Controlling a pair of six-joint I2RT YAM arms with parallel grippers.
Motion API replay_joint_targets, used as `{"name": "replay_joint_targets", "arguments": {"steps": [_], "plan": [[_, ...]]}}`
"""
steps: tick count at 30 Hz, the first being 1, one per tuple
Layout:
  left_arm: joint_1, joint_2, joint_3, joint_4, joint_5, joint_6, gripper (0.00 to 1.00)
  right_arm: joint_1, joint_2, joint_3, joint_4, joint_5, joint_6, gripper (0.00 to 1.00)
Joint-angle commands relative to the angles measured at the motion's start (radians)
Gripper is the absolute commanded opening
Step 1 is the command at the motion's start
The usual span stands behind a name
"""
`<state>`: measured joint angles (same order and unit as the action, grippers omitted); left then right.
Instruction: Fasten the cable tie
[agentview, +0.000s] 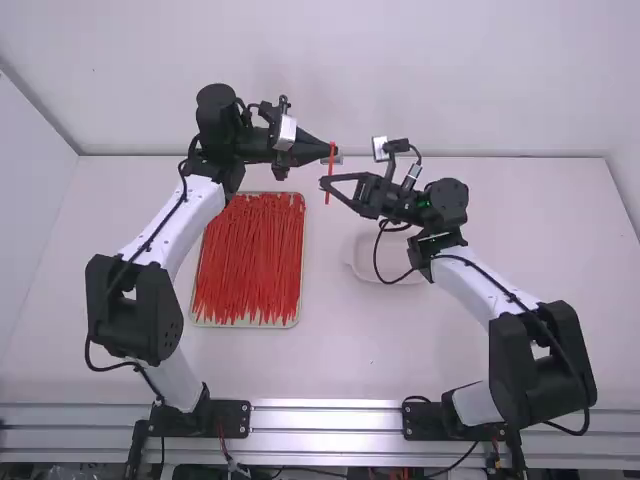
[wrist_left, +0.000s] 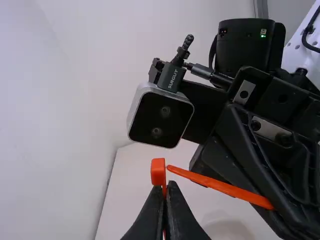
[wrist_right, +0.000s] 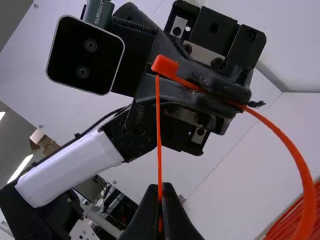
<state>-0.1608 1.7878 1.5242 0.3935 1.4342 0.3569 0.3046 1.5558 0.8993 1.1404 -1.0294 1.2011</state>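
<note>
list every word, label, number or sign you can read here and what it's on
Grey plug atop the right arm's wrist camera: short white lettering, a maker's mark, left unquoted.
Matching plug on the left arm's wrist camera: white lettering, cut off at the edge, not readable.
Cable tie, tray, table: no print visible.

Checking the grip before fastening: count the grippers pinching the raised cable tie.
2. The left gripper pinches the cable tie just under its head; the right gripper pinches its strap farther along, both held above the table.
</note>
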Motion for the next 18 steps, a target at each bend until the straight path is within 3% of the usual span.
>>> {"name": "replay_joint_targets", "arguments": {"steps": [1,18], "plan": [[0.003,0.011,0.025,0.008,0.042,0.008,0.02,0.003,0.006,0.031,0.003,0.009,0.000,0.00],[-0.031,0.011,0.025,-0.027,0.051,0.018,0.01,-0.011,0.006,0.031,0.040,0.092,0.010,0.00]]}}
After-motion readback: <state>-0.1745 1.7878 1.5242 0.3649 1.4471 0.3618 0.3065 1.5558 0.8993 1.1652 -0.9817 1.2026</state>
